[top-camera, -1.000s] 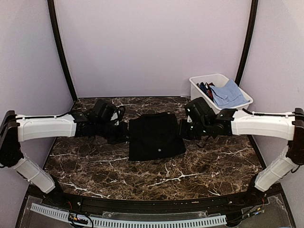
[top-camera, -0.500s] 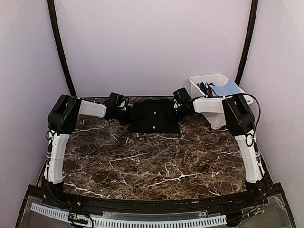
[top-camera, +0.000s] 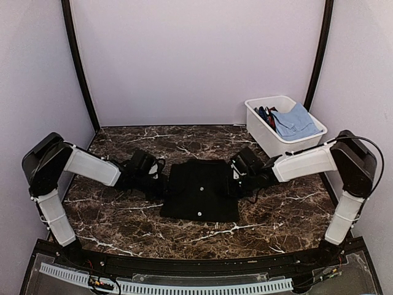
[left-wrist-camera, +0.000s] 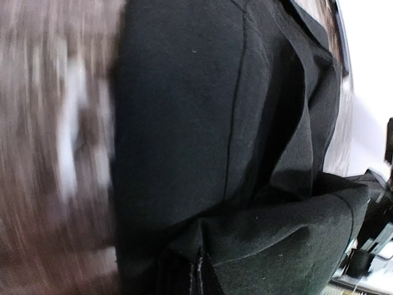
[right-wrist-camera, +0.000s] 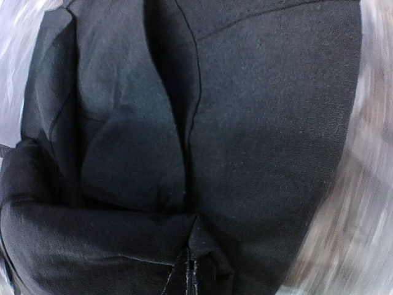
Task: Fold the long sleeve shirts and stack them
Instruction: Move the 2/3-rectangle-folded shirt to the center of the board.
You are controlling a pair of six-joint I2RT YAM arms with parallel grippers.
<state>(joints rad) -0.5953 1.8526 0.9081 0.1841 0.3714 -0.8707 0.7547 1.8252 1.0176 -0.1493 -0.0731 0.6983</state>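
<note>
— Since a moment before, the black shirt (top-camera: 199, 190) had come back from the far edge to the middle of the marble table (top-camera: 123, 215), yes?
— Yes. It lay spread there, almost flat.
— And the grippers?
— The left gripper (top-camera: 162, 184) was closed tight on its left edge, and the right gripper (top-camera: 234, 182) on its right edge. Both wrist views showed pinched cloth.
— Farther back?
— A white bin (top-camera: 258, 120) stood at the far right corner, with a blue cloth (top-camera: 296, 120) inside.

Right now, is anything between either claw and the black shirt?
Nothing visible. The left claw and the right claw are each shut on a side edge of the black shirt, which lies on the marble table. The white bin stands apart at the far right.
</note>
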